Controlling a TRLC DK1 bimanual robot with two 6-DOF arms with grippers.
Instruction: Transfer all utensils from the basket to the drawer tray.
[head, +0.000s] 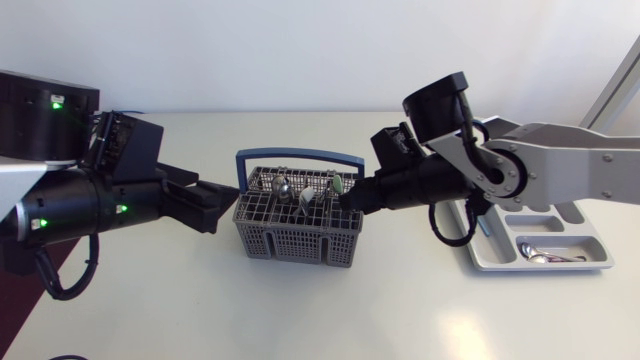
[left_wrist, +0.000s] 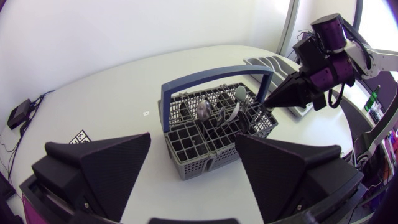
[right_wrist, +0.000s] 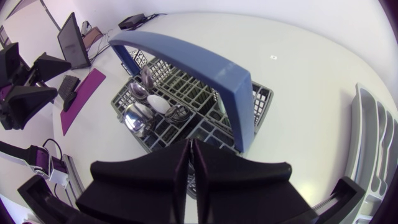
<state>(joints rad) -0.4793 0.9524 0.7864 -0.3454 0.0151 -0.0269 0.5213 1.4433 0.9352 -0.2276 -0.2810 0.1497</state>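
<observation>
Closest to the right wrist lens are the two matte black wedge fingers of the right gripper (right_wrist: 189, 152), pressed together so that only a hairline slit shows between them. Nothing sticks out of that slit, though I cannot rule out something thin pinched there. Held shut like this, they make one narrow point, which suits poking down into a single cell. Their tip sits at the rim of the grey plastic lattice basket (right_wrist: 264, 106), just beside one foot of its arched blue handle (right_wrist: 211, 62). The upright handle spans the basket's middle, so I judge the arm comes in low from the end to stay clear of it.

Several shiny metal spoons (right_wrist: 134, 117) stand in the basket's cells, bowls up, ahead of the tip. Most of the task's things are thus not yet moved. The head view shows the pale grey compartmented drawer tray (head: 595, 262) lying partly beneath the right arm, well apart from the basket. Some silvery utensils (head: 548, 256) already lie flat in its near slot.

On the basket's opposite side the left gripper (head: 222, 203) hovers just beside it. Its fingers are spread wide with nothing between them, facing the basket's wall. In my judgement it is placed there to steady the light basket on the white table (head: 150, 310) should a pull tip it.
</observation>
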